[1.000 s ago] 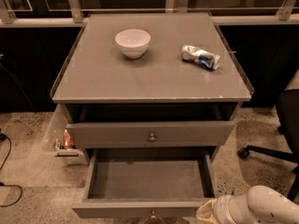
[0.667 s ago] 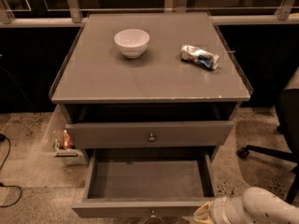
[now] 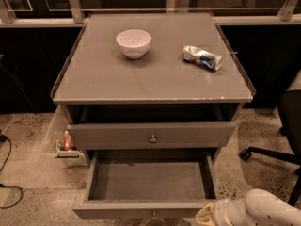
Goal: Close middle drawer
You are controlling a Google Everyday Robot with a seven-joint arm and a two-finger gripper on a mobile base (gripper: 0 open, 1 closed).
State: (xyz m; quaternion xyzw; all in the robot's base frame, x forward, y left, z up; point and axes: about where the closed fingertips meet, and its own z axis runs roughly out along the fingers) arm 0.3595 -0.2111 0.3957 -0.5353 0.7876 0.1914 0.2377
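While the middle drawer [image 3: 136,211] sits pulled way out toward me under the upper drawer [image 3: 113,136], its long side runs left to right and its knob [image 3: 154,216] faces front. The tool [image 3: 206,216] is down low by the drawer's front right corner, and I honestly can't tell if it's open or closed. A white bowl [image 3: 133,42] is on the counter [image 3: 141,81].
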